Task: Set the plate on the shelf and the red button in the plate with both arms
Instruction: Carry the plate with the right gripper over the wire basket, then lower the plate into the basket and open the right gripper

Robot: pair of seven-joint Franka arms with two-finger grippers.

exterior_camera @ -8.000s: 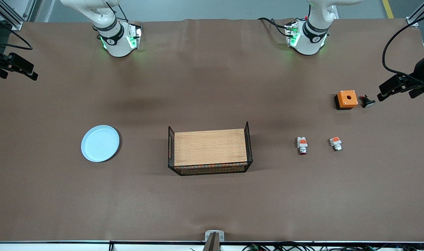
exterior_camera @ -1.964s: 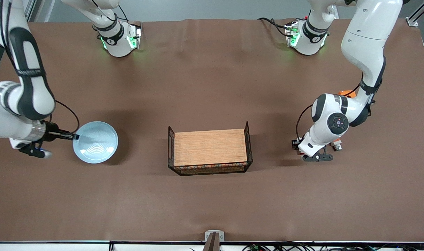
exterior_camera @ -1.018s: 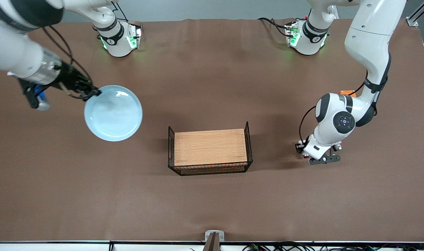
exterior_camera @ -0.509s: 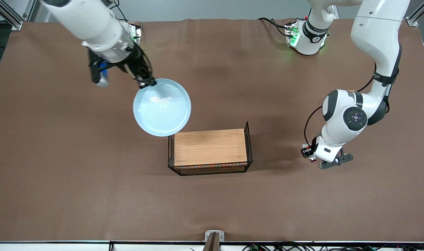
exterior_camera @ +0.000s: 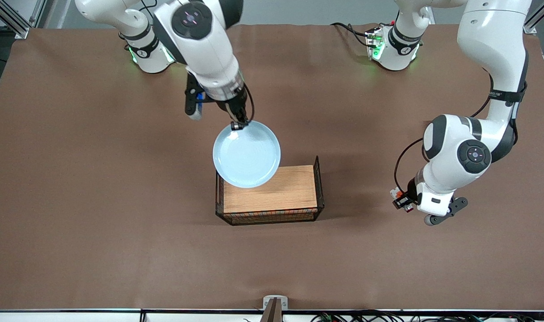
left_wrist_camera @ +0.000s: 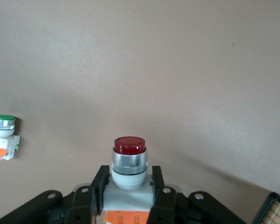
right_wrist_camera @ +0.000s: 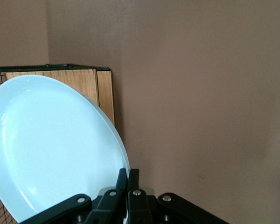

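My right gripper (exterior_camera: 239,125) is shut on the rim of the pale blue plate (exterior_camera: 246,154), which hangs tilted over the corner of the wire basket (exterior_camera: 318,182) nearest the right arm's base. In the right wrist view the plate (right_wrist_camera: 51,144) fills one side, its rim pinched between the fingers of the right gripper (right_wrist_camera: 128,176). My left gripper (exterior_camera: 404,203) hangs over the table toward the left arm's end, shut on the red button (exterior_camera: 400,198). In the left wrist view the red button (left_wrist_camera: 129,158) sticks out of the left gripper (left_wrist_camera: 129,176), dark red cap outward.
The wire basket (right_wrist_camera: 84,74) holds a wooden board (exterior_camera: 290,188) and stands mid-table. A second white-and-orange button unit (left_wrist_camera: 3,137) with a green cap lies on the brown table under the left arm. The basket's corner (left_wrist_camera: 275,212) shows in the left wrist view.
The right arm has swung the plate from the right arm's end of the table to over the basket. The left gripper has risen with the red button and drifted toward the front camera.
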